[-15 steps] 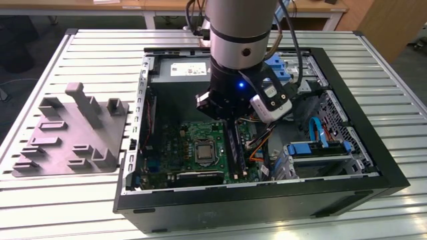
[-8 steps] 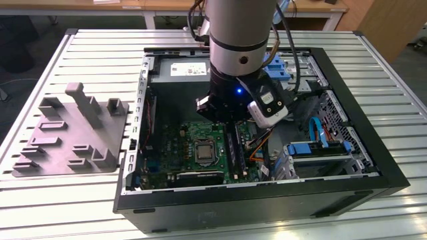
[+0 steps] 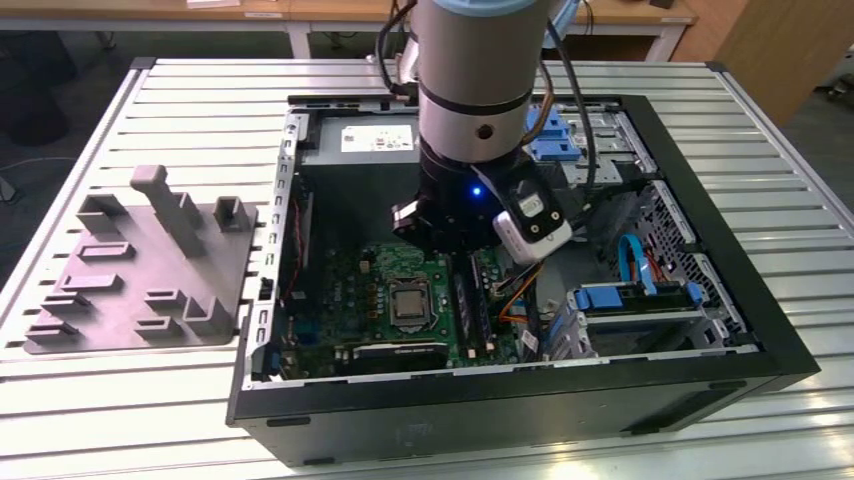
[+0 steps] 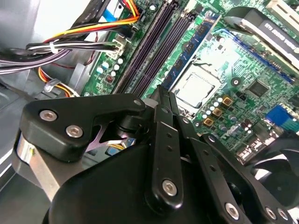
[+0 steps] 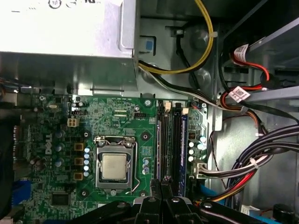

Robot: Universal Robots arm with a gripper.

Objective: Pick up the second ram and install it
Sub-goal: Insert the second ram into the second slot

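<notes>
Hanging low inside the open computer case point(image 3: 534, 410), the gripper point(image 3: 461, 250) sits over the green motherboard point(image 3: 340, 290), just to the exterior view's right of the processor socket point(image 3: 407, 300). In both wrist views we see its fingers point(image 4: 164, 135) drawn almost together, leaving room between them for only something very thin. A dark strip runs straight out from between the tips, along the slot nearest the socket. We take this to be the second ram point(image 5: 164, 144), pinched edge-on near its middle. We judge the grip is chosen so the card stays in line with its slot and a downward push would load both ends evenly. We cannot tell whether its lower edge is seated or just above the slot. The bundled cables point(image 5: 252, 163) lie on the side of the slots away from the socket, apart from the fingers. The grey moulded plate point(image 3: 134, 270) rests outside the case on the exterior view's left, well apart from the gripper.
</notes>
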